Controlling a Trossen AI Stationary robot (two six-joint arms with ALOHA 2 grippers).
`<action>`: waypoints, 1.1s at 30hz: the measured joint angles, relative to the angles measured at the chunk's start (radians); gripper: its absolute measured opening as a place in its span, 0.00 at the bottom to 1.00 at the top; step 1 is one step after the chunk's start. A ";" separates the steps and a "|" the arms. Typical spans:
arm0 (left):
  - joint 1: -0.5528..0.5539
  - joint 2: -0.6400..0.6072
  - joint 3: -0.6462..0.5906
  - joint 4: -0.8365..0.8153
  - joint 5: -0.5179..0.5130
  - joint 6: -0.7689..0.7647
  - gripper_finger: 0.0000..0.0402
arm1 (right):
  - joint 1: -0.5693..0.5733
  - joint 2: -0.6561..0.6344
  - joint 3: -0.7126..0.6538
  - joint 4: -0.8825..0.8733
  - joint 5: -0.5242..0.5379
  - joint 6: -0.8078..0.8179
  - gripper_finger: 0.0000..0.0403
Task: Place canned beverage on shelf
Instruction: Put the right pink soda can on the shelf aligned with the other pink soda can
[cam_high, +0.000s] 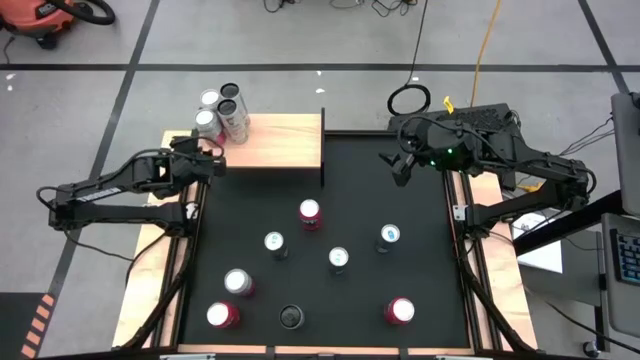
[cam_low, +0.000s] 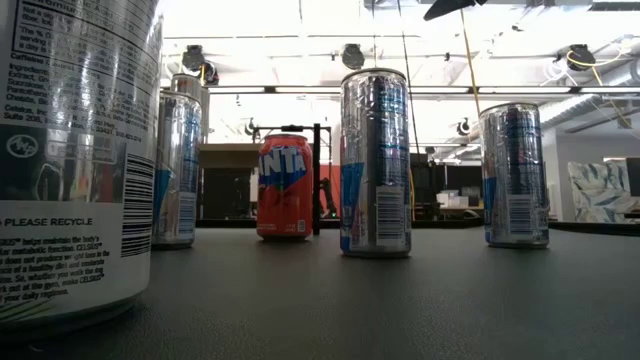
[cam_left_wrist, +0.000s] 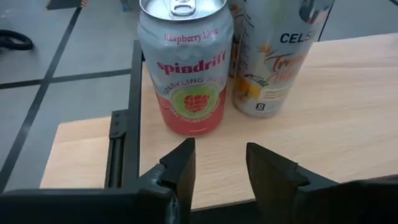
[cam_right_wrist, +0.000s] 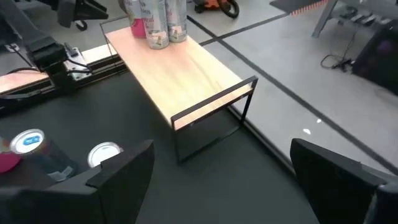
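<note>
From above, the left gripper (cam_high: 218, 166) sits at the shelf (cam_high: 285, 140) edge beside four cans (cam_high: 222, 112) standing on the shelf's far left corner, while its wrist view shows narrow-parted, empty fingers (cam_left_wrist: 180, 165) just short of the Spindrift can (cam_left_wrist: 185, 65), and the right gripper (cam_right_wrist: 217, 180) hangs wide, empty.

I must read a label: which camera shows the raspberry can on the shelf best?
The left wrist view: the raspberry can fills it, label facing. The high view shows only its top; the right wrist view shows it small and far; the low view does not show it clearly.
</note>
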 joint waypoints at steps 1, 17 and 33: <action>0.000 0.001 0.004 0.000 0.013 0.015 0.34 | -0.005 0.000 0.000 0.006 0.000 -0.010 0.87; 0.000 -0.031 0.008 0.112 -0.005 0.310 0.33 | -0.013 0.000 0.000 0.015 -0.084 -0.012 0.87; 0.106 -0.037 -0.115 0.175 -0.088 0.245 0.33 | -0.013 0.000 0.000 0.014 -0.084 -0.012 0.87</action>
